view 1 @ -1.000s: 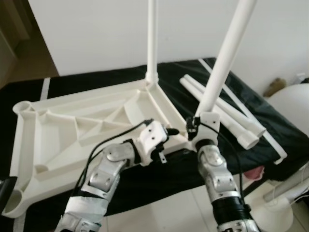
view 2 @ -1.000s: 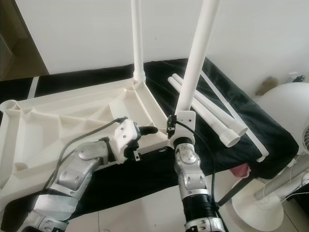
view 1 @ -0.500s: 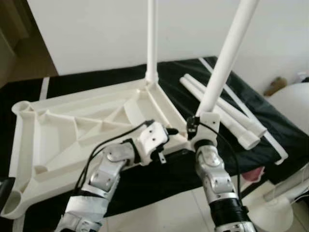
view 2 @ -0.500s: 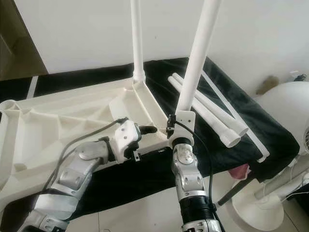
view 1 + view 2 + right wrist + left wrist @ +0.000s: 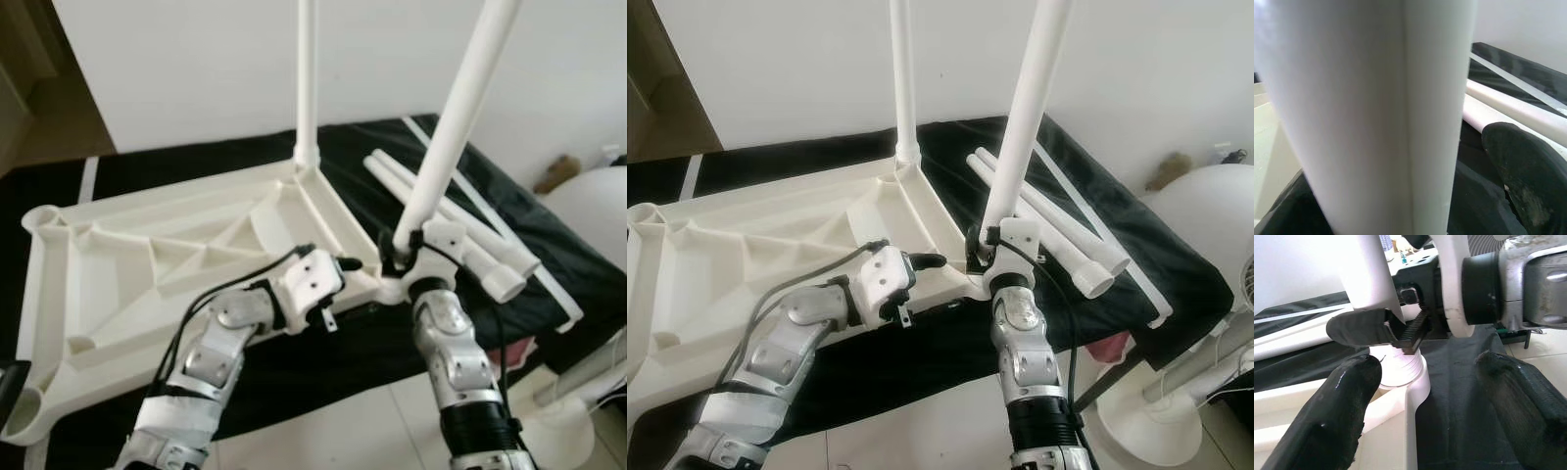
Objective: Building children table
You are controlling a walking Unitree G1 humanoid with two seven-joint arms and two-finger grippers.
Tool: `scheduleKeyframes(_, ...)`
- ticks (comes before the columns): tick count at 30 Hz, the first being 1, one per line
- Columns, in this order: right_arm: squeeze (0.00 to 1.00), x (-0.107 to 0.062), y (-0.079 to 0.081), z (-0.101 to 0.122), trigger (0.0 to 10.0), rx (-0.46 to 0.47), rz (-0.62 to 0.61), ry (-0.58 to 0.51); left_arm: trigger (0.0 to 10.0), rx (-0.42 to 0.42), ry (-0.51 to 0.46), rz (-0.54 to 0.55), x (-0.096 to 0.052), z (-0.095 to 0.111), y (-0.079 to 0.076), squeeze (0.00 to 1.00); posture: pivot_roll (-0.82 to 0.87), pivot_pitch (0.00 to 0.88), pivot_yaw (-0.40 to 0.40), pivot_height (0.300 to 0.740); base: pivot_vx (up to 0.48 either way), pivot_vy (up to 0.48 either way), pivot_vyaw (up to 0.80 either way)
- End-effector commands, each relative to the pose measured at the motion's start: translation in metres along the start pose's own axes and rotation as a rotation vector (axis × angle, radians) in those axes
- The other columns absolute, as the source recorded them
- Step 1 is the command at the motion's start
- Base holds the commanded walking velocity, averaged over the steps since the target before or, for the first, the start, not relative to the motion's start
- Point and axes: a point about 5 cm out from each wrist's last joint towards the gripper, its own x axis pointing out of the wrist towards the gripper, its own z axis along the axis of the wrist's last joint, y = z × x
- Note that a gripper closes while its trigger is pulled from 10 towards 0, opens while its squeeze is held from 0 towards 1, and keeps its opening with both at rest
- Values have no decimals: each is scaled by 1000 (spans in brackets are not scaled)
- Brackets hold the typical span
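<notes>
The cream tabletop (image 5: 147, 264) lies upside down on a black cloth. One white leg (image 5: 307, 78) stands upright in its far right corner. A second white leg (image 5: 451, 127) leans slightly over the near right corner socket (image 5: 1400, 374), its threaded end at the socket. My right gripper (image 5: 397, 257) is open around this leg just above the socket; the leg (image 5: 1376, 117) runs close past the right wrist camera. My left gripper (image 5: 345, 264) is open beside the same corner, its fingers (image 5: 1337, 416) on either side of the tabletop's rim.
Two loose white legs (image 5: 460, 230) lie on the black cloth (image 5: 529, 245) right of the tabletop. A white fan (image 5: 1205, 225) with its round base (image 5: 1146, 421) stands on the tiled floor at the right. A white wall is behind.
My right wrist has turned about the leg, its camera housing swinging to the right. The leg stays leaning over the corner socket. The left arm has not moved.
</notes>
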Motion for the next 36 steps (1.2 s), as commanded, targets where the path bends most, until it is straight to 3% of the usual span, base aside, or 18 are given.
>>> scheduleKeyframes(1,1000,-4,-3,-2,10000,5,60,12,10000,-23,-3,118,-1,0,6,0,-76,13,3,740,0,0,0)
scheduleKeyframes(2,1000,-4,-3,-2,10000,5,60,12,10000,-23,-3,118,-1,0,6,0,-76,13,3,740,0,0,0)
scheduleKeyframes(3,0,-5,-3,-3,10000,5,86,13,10000,-54,-8,93,-1,-1,4,0,-76,13,3,740,0,0,0)
scheduleKeyframes(9,0,-5,-15,-2,10000,-47,258,16,10000,-110,-51,8,-3,3,-2,0,-85,19,6,740,0,0,0)
scheduleKeyframes(12,0,-5,-17,-2,10000,-54,277,18,10000,-114,-54,-1,-3,3,-3,0,-85,19,6,740,0,0,0)
scheduleKeyframes(13,0,-3,-20,-4,10000,-100,350,32,10000,-122,-52,-18,-5,3,-5,0,-81,21,4,740,0,0,0)
scheduleKeyframes(28,0,18,-17,-12,10000,-170,514,92,10000,-124,-46,-25,-7,6,-4,0,-63,22,7,740,0,0,0)
scheduleKeyframes(29,0,20,-16,-13,8314,-180,530,94,10000,-123,-47,-24,-7,6,-4,0,-63,19,6,740,0,0,0)
scheduleKeyframes(30,0,23,-15,-13,3529,-181,532,90,10000,-121,-47,-19,-7,6,-4,0,-61,18,6,740,0,0,0)
scheduleKeyframes(31,0,25,-13,-14,0,-173,528,91,10000,-120,-46,-15,-7,7,-3,0,-61,18,6,740,0,0,0)
scheduleKeyframes(36,0,27,-10,-16,0,-161,546,92,10000,-118,-48,-8,-7,8,-3,0,-58,16,2,740,0,0,0)
